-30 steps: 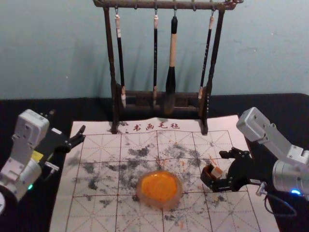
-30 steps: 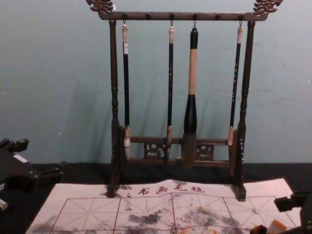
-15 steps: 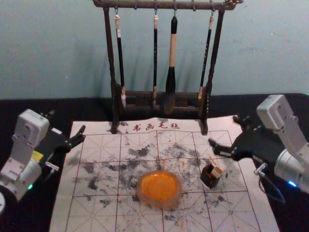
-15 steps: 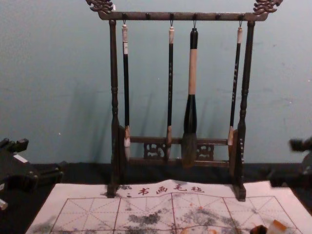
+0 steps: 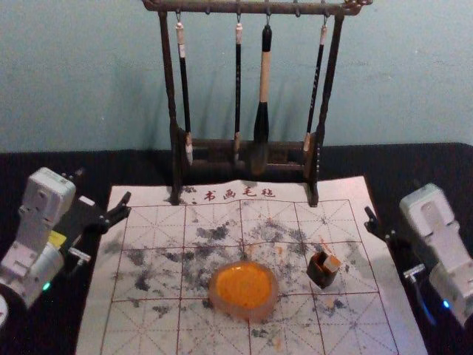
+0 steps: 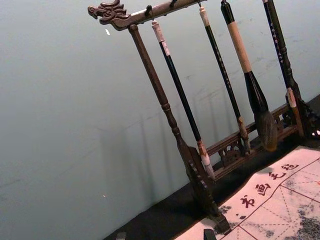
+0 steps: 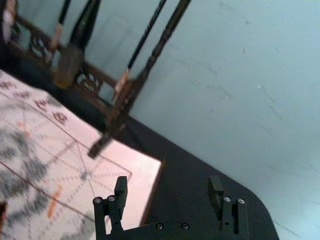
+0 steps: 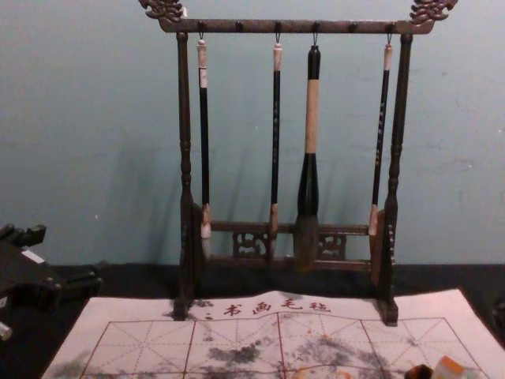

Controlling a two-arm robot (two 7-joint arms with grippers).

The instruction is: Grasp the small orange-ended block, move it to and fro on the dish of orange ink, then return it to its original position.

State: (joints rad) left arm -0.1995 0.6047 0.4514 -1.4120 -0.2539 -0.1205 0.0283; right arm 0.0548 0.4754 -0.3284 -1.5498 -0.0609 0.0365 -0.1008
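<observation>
Small orange-ended block [image 5: 332,263] is in or against small dark holder [image 5: 321,276], can't tell which; both on mat [image 5: 159,325], to right of ink dish [image 5: 247,311]. R gripper [image 7: 167,184] near mat's right edge, fingers spread, nothing btwn. L gripper [image 5: 128,205] parked by mat's left edge, also spread. Block prob. light + stiff, not v. fragile; inky part maybe slippery. Pinch opposite sides, pref. away from orange, w/ moderate force.
</observation>
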